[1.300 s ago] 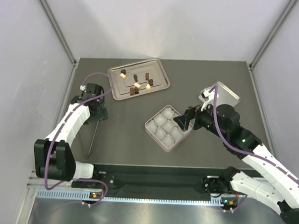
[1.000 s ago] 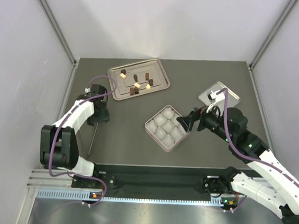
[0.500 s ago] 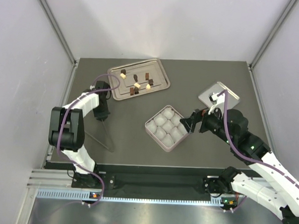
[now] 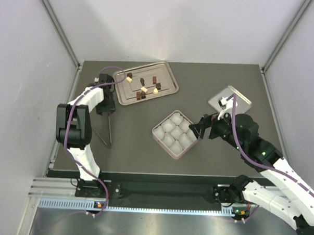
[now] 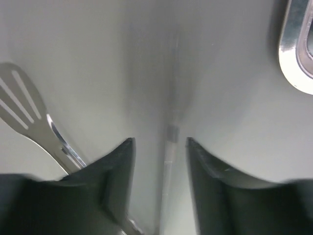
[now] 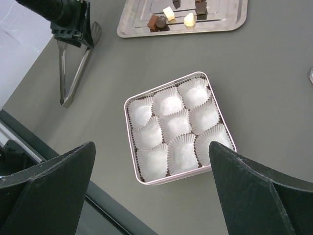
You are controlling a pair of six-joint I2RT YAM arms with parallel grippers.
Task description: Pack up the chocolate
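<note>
Several dark brown and cream-white chocolate pieces [image 4: 144, 86] lie on the silver tray [image 4: 169, 72] at the back; they also show in the right wrist view [image 6: 168, 13]. The pink box [image 4: 156, 132] holds white paper cups, all empty [image 6: 128, 105]. My left gripper [image 4: 106, 109] is low over the table left of the tray. Its jaws stand apart with one thin arm of the metal tongs [image 5: 170, 142] between them, not clearly touching. The slotted tong head [image 5: 22, 100] lies outside the left finger. My right gripper [image 4: 199, 127] is open wide and empty, just right of the box.
The tongs [image 4: 109, 133] stretch from the left gripper toward the near edge, their arms spread in a V [image 6: 73, 68]. A square silver lid [image 4: 233, 98] lies at the right behind the right arm. The tray's rim [image 5: 293, 58] shows at the left wrist view's right edge.
My left gripper has moved back toward the tray, and the tongs swung and spread with it. My right gripper drew back slightly right, off the box's edge.
</note>
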